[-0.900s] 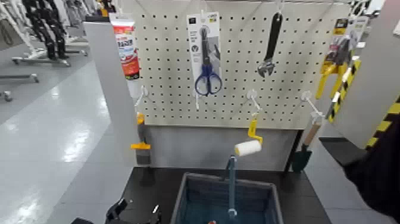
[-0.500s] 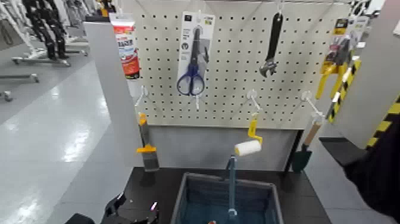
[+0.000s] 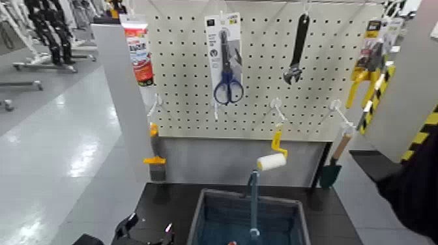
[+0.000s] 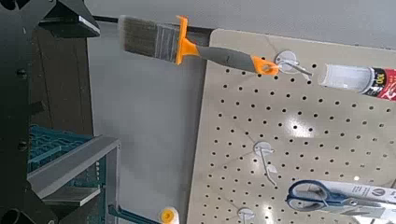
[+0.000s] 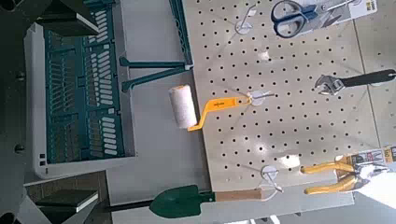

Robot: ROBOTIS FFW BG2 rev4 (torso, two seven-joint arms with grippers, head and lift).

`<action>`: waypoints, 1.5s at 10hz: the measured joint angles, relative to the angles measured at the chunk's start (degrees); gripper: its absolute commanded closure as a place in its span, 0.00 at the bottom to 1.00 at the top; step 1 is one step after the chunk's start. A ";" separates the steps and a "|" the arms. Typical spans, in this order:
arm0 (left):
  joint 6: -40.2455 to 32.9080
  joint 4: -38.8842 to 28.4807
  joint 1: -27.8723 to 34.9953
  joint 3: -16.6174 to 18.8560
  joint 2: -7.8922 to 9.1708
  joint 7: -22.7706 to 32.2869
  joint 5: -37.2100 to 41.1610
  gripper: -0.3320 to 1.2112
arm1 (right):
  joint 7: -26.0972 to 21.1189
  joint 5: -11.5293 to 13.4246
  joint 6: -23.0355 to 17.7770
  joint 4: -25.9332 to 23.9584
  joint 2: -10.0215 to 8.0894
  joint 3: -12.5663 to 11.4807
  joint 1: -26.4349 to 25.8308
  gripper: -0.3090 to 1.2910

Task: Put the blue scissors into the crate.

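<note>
The blue scissors hang on their white card from a hook on the pegboard, straight above the crate. They also show in the left wrist view and the right wrist view. The grey-blue crate with its upright blue handle post stands on the black table below. My left gripper is low at the crate's left, open and empty, far below the scissors. My right gripper is open and empty beside the crate; it is out of the head view.
On the pegboard hang a glue tube, a black wrench, yellow-handled pliers, a brush, a paint roller and a trowel. A grey panel with hazard stripes stands at the right.
The scissors card swung left and tilted half a second ago, and now hangs straight again. The brush swung with it. My left gripper has hardly moved.
</note>
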 measured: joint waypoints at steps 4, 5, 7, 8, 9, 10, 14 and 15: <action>3.86 -2.21 -0.91 0.92 -0.03 -1.59 -1.31 0.28 | 0.11 -0.36 -0.26 0.03 0.00 0.02 0.05 0.24; 6.25 -2.87 -2.49 1.81 0.01 -4.30 -1.38 0.28 | 0.14 -0.38 -0.29 0.03 0.00 0.04 0.08 0.24; 11.13 -3.82 -6.60 3.63 0.03 -9.87 -1.57 0.29 | 0.15 -0.39 -0.27 0.03 0.06 0.18 0.06 0.24; 12.90 -3.89 -8.91 4.20 0.08 -11.93 -1.64 0.28 | 0.18 -0.39 -0.25 0.07 0.08 0.24 0.01 0.24; 14.52 -3.68 -11.23 4.46 0.29 -13.69 -1.60 0.28 | 0.18 -0.39 -0.24 0.16 0.13 0.32 -0.07 0.24; 15.72 -3.39 -13.56 4.14 1.06 -15.03 -1.41 0.28 | 0.20 -0.39 -0.24 0.25 0.16 0.41 -0.17 0.24; 18.96 0.14 -23.00 2.54 3.05 -22.03 3.22 0.28 | 0.53 -0.55 -0.24 0.63 0.18 0.82 -0.66 0.24; 19.30 0.98 -25.10 1.47 3.45 -22.90 4.45 0.28 | 0.60 -0.56 -0.24 0.69 0.19 0.89 -0.75 0.24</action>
